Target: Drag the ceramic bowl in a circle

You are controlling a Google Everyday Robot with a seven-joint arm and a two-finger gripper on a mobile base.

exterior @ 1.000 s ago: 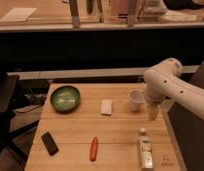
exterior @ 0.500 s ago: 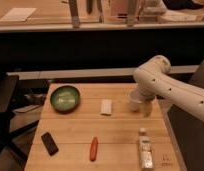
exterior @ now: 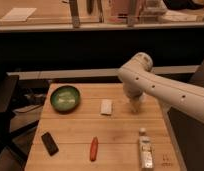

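The ceramic bowl (exterior: 65, 97) is round, shallow and green with a dark rim. It sits at the far left of the wooden table (exterior: 115, 130). My white arm reaches in from the right, its elbow over the table's far right part. My gripper (exterior: 135, 105) hangs below it at the right of the table, far to the right of the bowl. The small white cup is hidden behind my arm and gripper.
A white flat packet (exterior: 106, 106) lies between the bowl and my gripper. A black device (exterior: 49, 143) lies at the front left, a red object (exterior: 94, 148) at the front middle, a pale bottle (exterior: 145, 148) lying at the front right. A dark chair stands left.
My arm has swung left across the table, and the gripper has moved over the white cup, which showed earlier and is now covered. The bowl has not moved.
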